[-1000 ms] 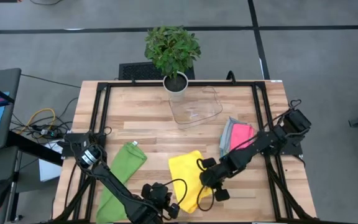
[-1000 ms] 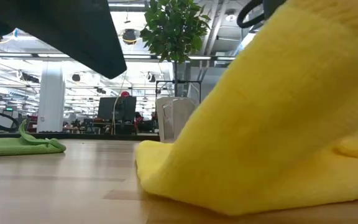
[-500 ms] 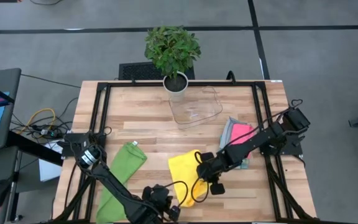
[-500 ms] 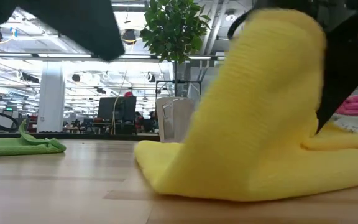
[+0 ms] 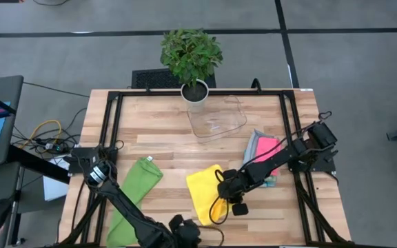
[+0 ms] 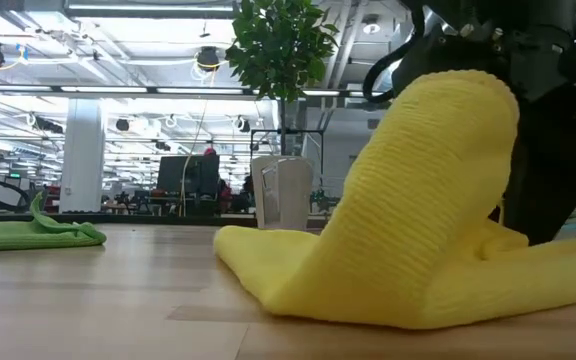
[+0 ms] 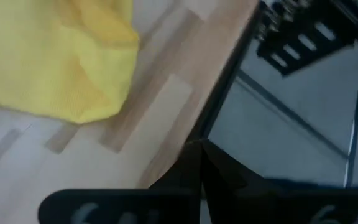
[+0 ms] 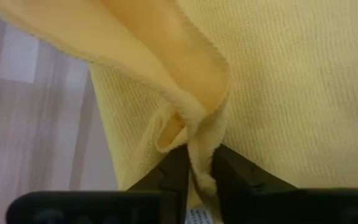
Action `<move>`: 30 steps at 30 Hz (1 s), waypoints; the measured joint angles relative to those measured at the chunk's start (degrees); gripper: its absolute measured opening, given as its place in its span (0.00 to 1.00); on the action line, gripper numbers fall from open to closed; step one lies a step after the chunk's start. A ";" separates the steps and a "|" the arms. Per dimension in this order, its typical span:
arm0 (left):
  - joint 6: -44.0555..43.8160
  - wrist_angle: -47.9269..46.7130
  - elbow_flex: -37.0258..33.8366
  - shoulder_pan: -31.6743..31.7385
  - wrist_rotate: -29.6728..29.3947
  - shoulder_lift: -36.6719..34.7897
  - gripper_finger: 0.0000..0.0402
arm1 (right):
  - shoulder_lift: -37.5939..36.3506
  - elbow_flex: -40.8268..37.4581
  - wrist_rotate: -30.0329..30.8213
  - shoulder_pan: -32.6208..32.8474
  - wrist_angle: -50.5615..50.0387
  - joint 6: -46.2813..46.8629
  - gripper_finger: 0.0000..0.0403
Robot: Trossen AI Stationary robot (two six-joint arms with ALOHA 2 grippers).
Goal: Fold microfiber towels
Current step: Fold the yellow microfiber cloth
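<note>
The right gripper (image 5: 227, 198) sat low over the middle of the wooden worktop (image 5: 157, 141), at the right edge of the yellow towel (image 5: 205, 193); its fingers (image 8: 169, 177) pinched a bunched hem of that towel between them, the cloth pressed in the narrow gap (the right wrist view showed the fold squeezed there). In the low view the yellow towel (image 6: 408, 240) rose in a steep ridge under the dark arm, its lower part lying flat on the worktop (image 6: 98, 300).

The left gripper (image 5: 185, 231) hung at the near edge of the worktop, just beside the yellow towel's near corner; its fingers (image 7: 197, 177) were clenched together on nothing, and the left wrist view showed the yellow towel (image 7: 55, 56) apart from them.

A green towel (image 5: 135, 196) lay in a long loose strip on the left part of the worktop, well apart from the yellow one; in the low view it (image 6: 33, 233) lay flat at the far left. A stack of towels with pink on top (image 5: 266, 151) sat on the right side, partly under the right arm; a clear plastic tray (image 5: 216, 118) stood at the far edge beside a potted plant (image 5: 191, 58).
</note>
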 joint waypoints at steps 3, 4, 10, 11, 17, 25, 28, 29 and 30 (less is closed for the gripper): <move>3.45 -1.24 0.17 0.00 2.80 0.00 0.00 | -0.13 -0.07 -0.32 -0.45 0.43 -0.01 0.25; 3.94 -2.89 0.17 0.00 3.40 0.00 0.00 | -0.13 -0.09 -0.41 -0.58 0.68 0.13 0.25; 3.12 -4.63 -0.05 0.83 -10.99 0.00 0.00 | -0.13 -0.11 -0.28 -0.71 1.24 0.26 0.30; 3.62 -3.97 -0.05 1.31 -11.19 0.00 0.00 | -0.13 -0.11 -0.30 -0.71 1.30 0.28 0.31; 11.14 8.12 -0.14 4.57 -4.79 4.06 0.00 | -0.10 -0.19 0.23 -0.76 2.20 0.28 0.32; 15.98 10.71 0.06 6.80 0.48 5.00 0.00 | 0.00 -0.24 0.44 -1.06 3.91 0.30 0.32; 15.94 8.23 0.04 7.33 5.02 6.07 0.00 | 0.00 -0.24 0.44 -1.06 4.12 0.31 0.32; 14.91 7.26 0.04 7.51 5.09 6.68 0.00 | 0.00 -0.24 0.44 -1.10 4.13 0.31 0.32; 13.30 6.40 0.04 7.66 4.73 7.02 0.00 | 0.00 -0.24 0.44 -1.10 4.12 0.31 0.32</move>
